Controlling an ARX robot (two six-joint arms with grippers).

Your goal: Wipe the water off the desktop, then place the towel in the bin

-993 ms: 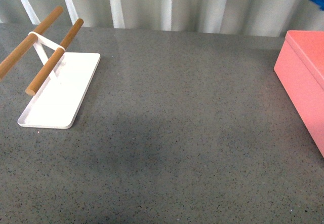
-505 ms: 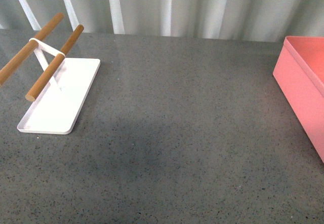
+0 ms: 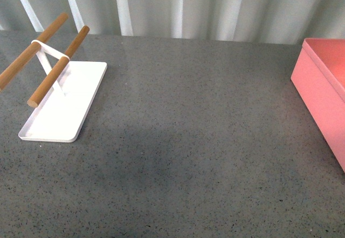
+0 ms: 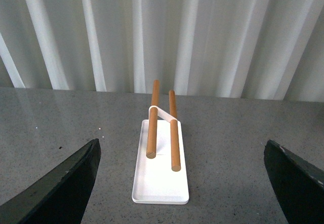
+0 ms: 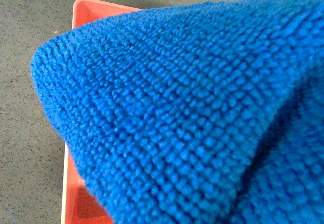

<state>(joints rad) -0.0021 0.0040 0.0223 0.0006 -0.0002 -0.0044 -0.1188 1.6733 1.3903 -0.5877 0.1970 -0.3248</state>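
Front view: desktop (image 3: 188, 141), tray (image 3: 64, 103) and bin (image 3: 318, 87). Only my right wrist view shows the towel (image 5: 192, 117), filling the frame in front of the bin's corner. It hides the right gripper, so I cannot tell its grip. Left wrist view: left gripper (image 4: 181, 148) spread wide, empty.

The left gripper (image 4: 182, 144) of the ARX robot, seen from its own wrist camera, shows as two fingers (image 4: 66, 183) of matte black material. Each is a broad, flat-faced wedge that narrows toward a blunt, squared-off tip. A thin, paler grey line runs along the slanted edge of each where the light catches it, and the dark faces look faintly grainy. Only these end portions of the fingers are in frame.
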